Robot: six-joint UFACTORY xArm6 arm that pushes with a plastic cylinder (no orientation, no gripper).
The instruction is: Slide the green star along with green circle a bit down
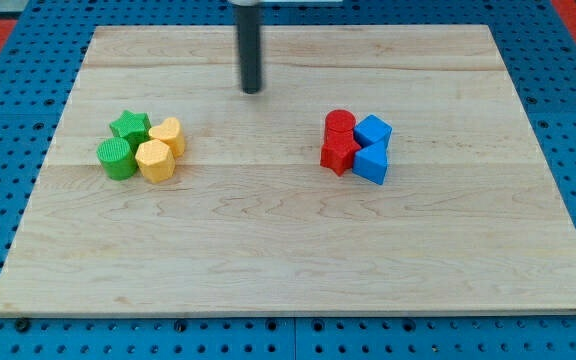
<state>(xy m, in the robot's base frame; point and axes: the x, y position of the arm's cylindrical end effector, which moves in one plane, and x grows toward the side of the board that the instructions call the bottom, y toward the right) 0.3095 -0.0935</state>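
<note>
The green star (129, 126) sits at the view's left on the wooden board (288, 260), with the green circle (117, 158) touching it just below. Two yellow blocks press against them on the right: a yellow one (168, 134) and a yellow hexagon (155, 160). My tip (254, 90) stands near the view's top centre, well to the right of and above the green star, touching no block.
A second cluster lies right of centre: a red circle (340, 123), a red star (339, 153), a blue block (373, 130) and a blue triangle-like block (372, 162). The board lies on a blue perforated table.
</note>
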